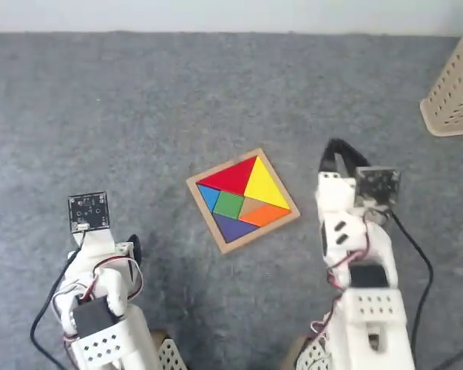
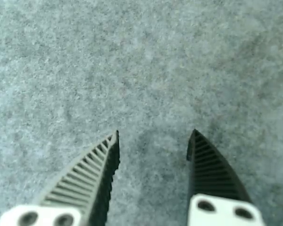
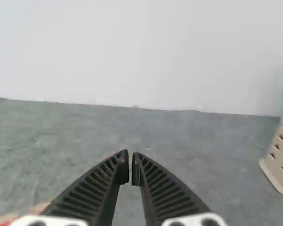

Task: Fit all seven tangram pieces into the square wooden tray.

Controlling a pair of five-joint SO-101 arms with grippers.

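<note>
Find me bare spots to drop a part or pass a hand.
Biggest bare patch: grey mat between the far wall and the tray, running across to the basket. Smaller one between tray and left arm. Tight: the gap between tray and right arm; the pocket between both arms is bare but hemmed in.

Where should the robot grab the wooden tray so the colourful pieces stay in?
Probably the thin rim of the wooden tray, on the edge facing the right gripper, coming in low from that side. The tray lies flat on the carpet and the pieces fill it, so only the rim offers a hold. Keep it level.
</note>
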